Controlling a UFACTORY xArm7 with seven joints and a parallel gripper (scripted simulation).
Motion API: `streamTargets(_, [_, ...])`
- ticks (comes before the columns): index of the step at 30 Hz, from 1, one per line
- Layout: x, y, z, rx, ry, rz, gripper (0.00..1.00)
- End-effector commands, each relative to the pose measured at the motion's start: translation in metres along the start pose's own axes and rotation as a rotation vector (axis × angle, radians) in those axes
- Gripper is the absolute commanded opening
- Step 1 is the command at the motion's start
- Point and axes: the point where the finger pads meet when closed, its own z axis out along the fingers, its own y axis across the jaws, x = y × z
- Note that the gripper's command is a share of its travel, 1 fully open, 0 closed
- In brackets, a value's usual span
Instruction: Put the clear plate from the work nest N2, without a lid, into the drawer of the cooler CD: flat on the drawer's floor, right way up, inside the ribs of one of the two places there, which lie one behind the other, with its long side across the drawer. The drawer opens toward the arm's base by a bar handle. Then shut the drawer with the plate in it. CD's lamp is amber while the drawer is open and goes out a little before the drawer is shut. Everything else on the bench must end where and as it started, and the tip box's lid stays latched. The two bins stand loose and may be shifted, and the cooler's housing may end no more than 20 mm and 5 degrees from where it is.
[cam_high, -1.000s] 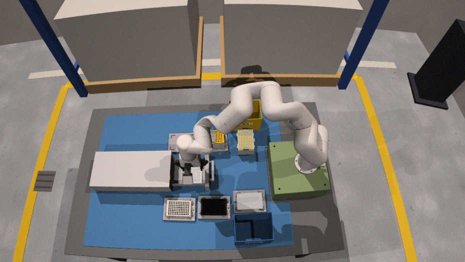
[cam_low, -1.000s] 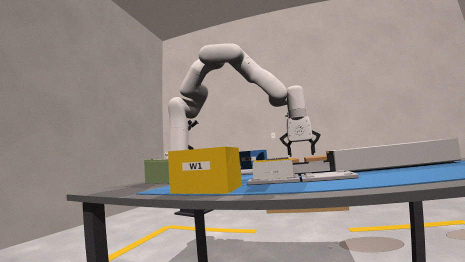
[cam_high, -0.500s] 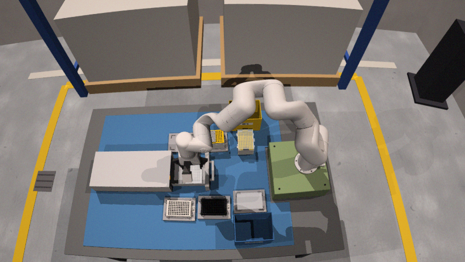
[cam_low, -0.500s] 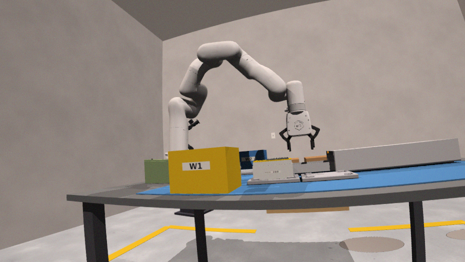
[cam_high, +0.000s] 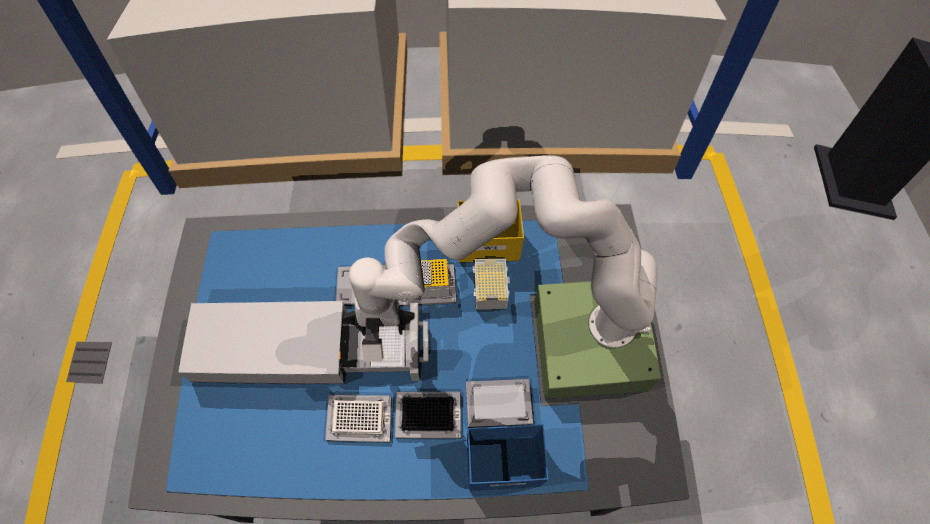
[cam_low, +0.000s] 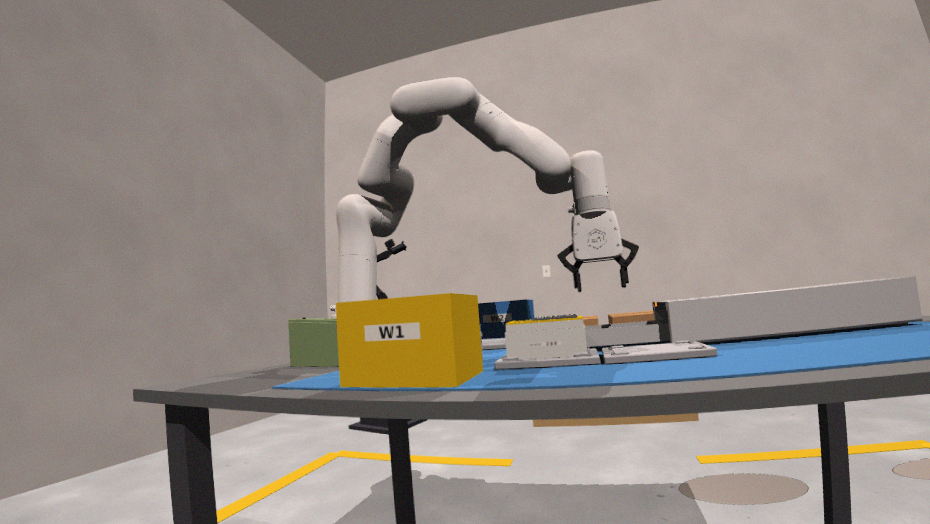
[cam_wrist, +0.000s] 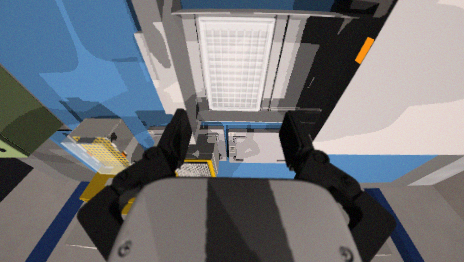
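Observation:
The clear plate (cam_high: 392, 344) lies flat in the open drawer of the cooler CD (cam_high: 260, 340), in the place nearer the drawer's front, with its long side across the drawer. The wrist view shows it inside the ribs (cam_wrist: 236, 62). The place nearer the housing is empty. CD's lamp (cam_wrist: 364, 50) glows amber. My gripper (cam_low: 598, 281) is open and empty, well above the drawer; in the wrist view its fingers stand wide apart, clear of the plate. In the top view the fingers show below the wrist.
Behind the drawer stand an empty nest (cam_high: 344, 283), a nest with a yellow plate (cam_high: 436, 273), the tip box (cam_high: 490, 281) and the yellow bin W1 (cam_high: 491, 240). In front are a white plate (cam_high: 357, 416), a black plate (cam_high: 426, 413), a lidded plate (cam_high: 499, 401) and the blue bin (cam_high: 507, 452).

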Motion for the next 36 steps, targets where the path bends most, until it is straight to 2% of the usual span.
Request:
streamTargets(1, [0.0, 0.001, -0.005, -0.004, 0.0, 0.0, 1.0])
streamTargets(14, [0.0, 0.001, -0.027, -0.004, 0.0, 0.0, 1.0])
streamTargets(25, [0.0, 0.001, -0.033, -0.004, 0.0, 0.0, 1.0])
streamTargets(26, [0.0, -0.004, -0.033, -0.003, 0.0, 0.0, 0.0])
streamTargets(31, [0.0, -0.029, -0.029, -0.003, 0.0, 0.0, 0.0])
streamTargets(33, [0.0, -0.029, -0.029, -0.003, 0.0, 0.0, 0.0])
streamTargets(36, [0.0, -0.043, -0.026, -0.003, 0.0, 0.0, 0.0])
